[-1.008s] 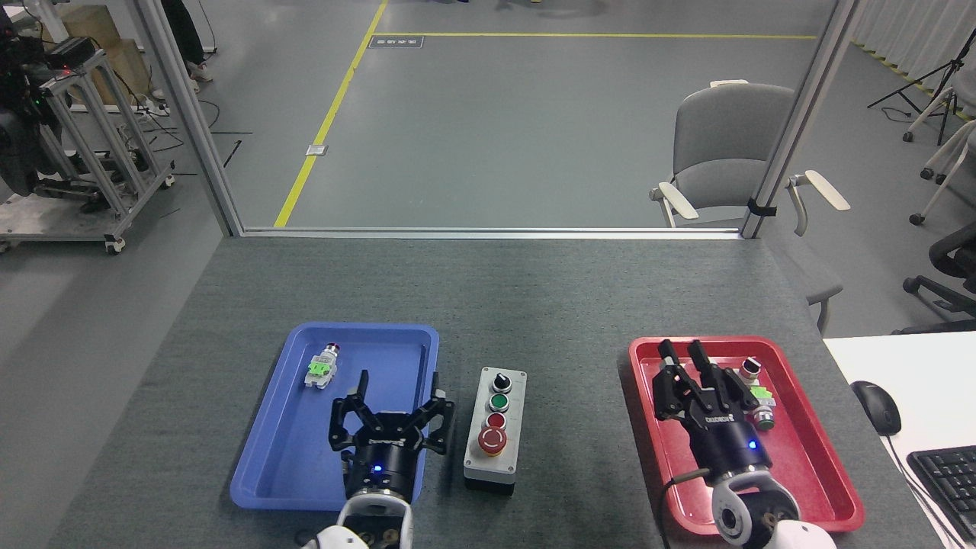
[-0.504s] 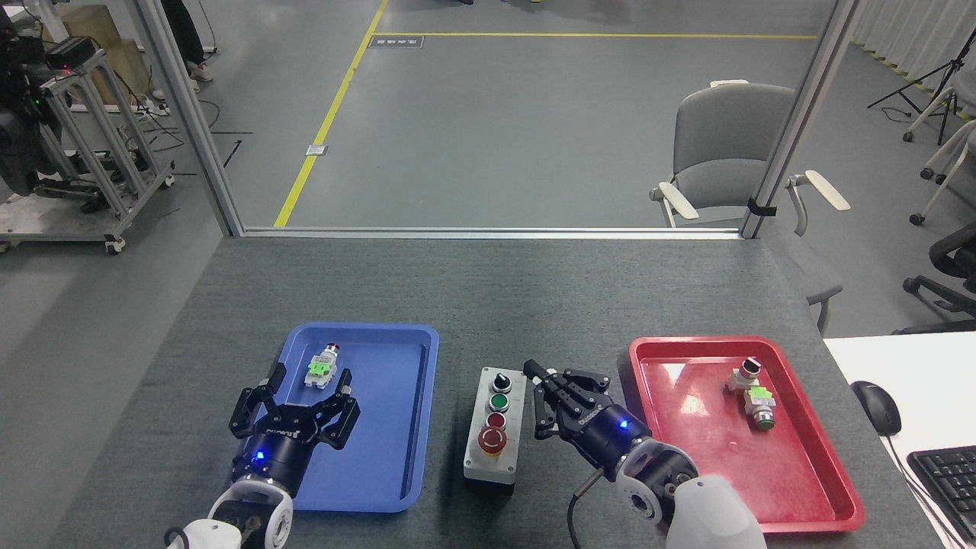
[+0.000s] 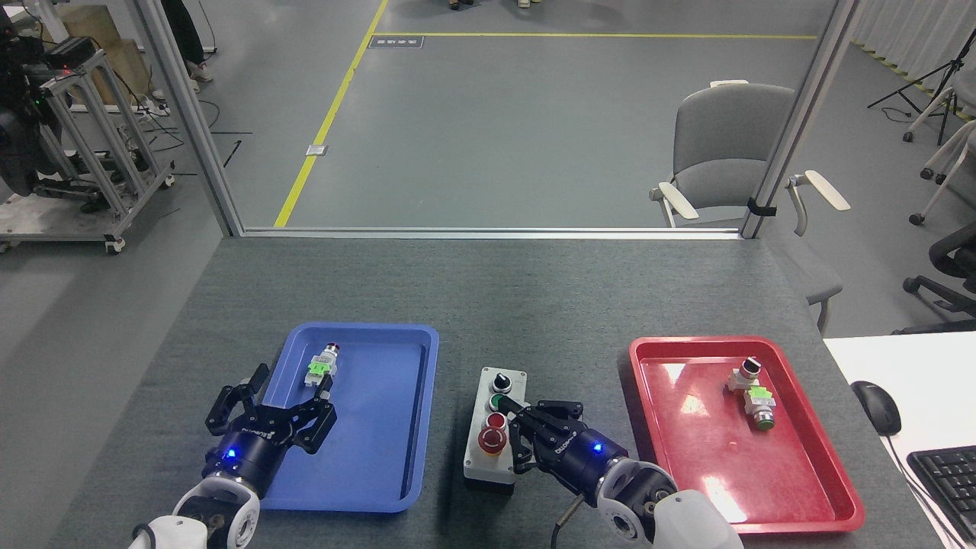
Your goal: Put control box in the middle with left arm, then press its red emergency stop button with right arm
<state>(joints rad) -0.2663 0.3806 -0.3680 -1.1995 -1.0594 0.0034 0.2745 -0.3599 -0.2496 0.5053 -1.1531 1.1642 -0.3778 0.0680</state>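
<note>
Box (image 3: 494,427): sitting mid-counter (image 3: 488,305) between trays; I am judging it rigid, fairly heavy.
Stop button (image 3: 492,440): stiff; I will press squarely.
Right gripper (image 3: 520,427): fingers bunched together beside green button.
Left gripper (image 3: 263,400): spread, empty.

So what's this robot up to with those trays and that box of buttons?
The control box sits on the grey table between a blue tray and a red tray. The right gripper is right beside the box's green button, apparently on its way to press the big red emergency stop button. The left gripper hangs open and empty over the blue tray's near left edge.
</note>
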